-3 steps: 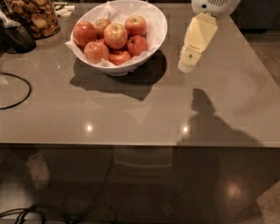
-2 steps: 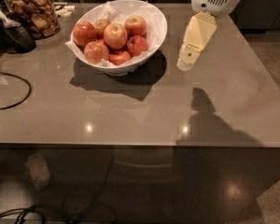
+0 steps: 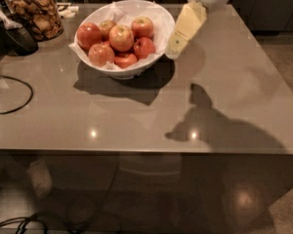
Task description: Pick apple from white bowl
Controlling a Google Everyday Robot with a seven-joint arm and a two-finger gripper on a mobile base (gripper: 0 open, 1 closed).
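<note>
Apple [image 3: 121, 37]: red-orange, pale yellow-green top, centre of white bowl [image 3: 162, 21] among redder apples [image 3: 143, 47]. Gripper [image 3: 175, 47] just right of bowl; open.

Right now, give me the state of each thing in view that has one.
white bowl: upright on the table, paper-lined, full of apples.
apple: resting atop the others, ungrasped.
gripper: hanging beside the bowl's right rim, off the apples.
glass jar: upright, holding brown snacks.
</note>
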